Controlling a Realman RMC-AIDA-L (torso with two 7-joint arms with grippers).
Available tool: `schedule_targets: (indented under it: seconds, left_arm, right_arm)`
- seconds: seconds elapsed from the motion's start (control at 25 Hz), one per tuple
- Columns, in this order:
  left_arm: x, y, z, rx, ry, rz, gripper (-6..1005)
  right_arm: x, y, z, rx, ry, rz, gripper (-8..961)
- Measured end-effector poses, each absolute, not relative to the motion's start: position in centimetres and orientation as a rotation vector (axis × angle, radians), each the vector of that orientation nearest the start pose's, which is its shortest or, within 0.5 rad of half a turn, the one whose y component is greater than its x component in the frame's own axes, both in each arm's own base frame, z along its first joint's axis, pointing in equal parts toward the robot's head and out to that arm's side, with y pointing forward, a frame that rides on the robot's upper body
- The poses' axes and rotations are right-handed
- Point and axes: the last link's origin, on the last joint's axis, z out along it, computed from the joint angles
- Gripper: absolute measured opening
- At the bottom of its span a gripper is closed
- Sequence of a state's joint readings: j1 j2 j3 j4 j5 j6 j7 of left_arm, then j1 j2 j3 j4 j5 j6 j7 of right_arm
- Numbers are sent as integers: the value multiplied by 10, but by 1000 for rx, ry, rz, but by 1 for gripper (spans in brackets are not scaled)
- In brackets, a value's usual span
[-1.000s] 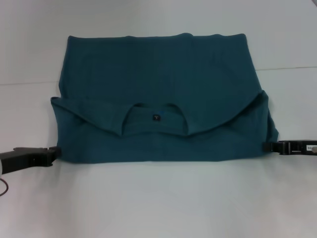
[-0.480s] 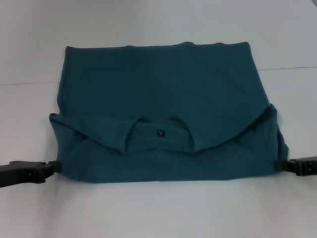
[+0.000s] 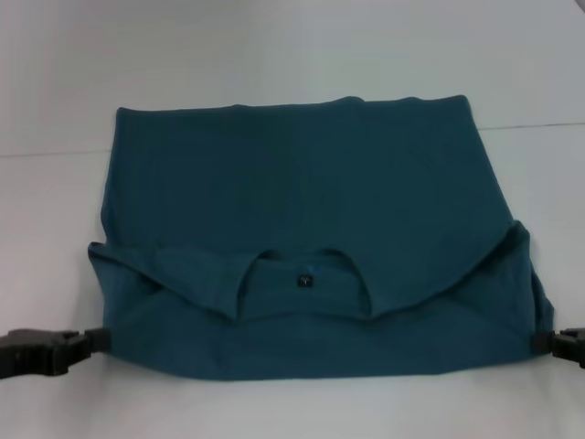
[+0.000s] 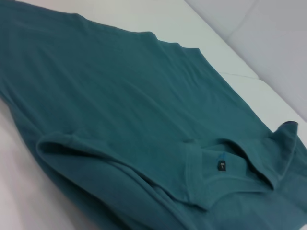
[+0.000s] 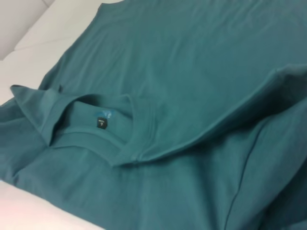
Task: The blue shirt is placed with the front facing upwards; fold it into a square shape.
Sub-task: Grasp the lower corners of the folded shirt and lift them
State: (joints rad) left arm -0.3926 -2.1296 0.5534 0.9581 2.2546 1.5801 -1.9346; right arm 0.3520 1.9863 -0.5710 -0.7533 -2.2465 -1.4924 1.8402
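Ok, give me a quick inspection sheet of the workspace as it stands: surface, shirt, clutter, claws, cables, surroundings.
Surface: white table, with a seam line running across its far part.
Job's things: blue shirt lies flat, partly folded; the collar end is turned over toward the robot, the neck opening and small dark label face up. Small lettering visible.
Clutter: nothing seen.
Claws: left claw at the shirt's near left corner, right claw at its near right corner, the left raised over the table, the right lower, both meeting the fabric edge.
Cables: nothing seen.
Surroundings: only the table shows; in the left wrist view a grey panel lies beyond the table edge.
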Motion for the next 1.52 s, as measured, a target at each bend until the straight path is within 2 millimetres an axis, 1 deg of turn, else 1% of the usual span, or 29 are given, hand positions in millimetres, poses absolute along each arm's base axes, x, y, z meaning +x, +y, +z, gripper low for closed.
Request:
schedule_targets:
  seconds: [0.68,0.96,1.52]
  left_arm:
    - [-315,270,36,-2542,-1416,-458,-1]
    - [-320,264,35,-2546,-1446,-422,-1]
    - [-326,256,31,-2549,-1483,-384,-1]
  right_arm:
    - [378,241,67,-2395,1417,409,32]
    - [384,234,72,-2354,1437,425,32]
    - [394,221,76,-2313,1465,416,32]
